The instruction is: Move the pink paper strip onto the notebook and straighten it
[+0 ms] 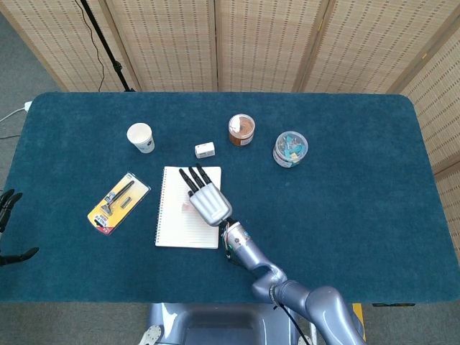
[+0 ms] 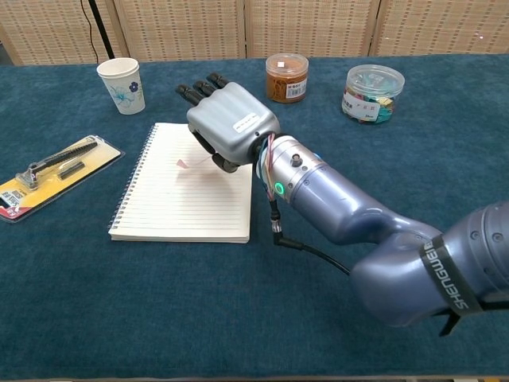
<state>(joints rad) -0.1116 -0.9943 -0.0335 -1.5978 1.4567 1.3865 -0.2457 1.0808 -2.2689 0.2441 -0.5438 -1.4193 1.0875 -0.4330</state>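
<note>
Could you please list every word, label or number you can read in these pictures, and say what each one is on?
"SHENGWEI" on the black band around the grey right arm.
White sticker on the back of the right hand: too small to read.
Yellow tool package, small white box: print unreadable.

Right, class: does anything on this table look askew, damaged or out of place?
Only the pink strip: it is held over the notebook with its visible end lifted off the page, the rest hidden under the right hand. The cup and both jars stand upright, and nothing is spilled.
</note>
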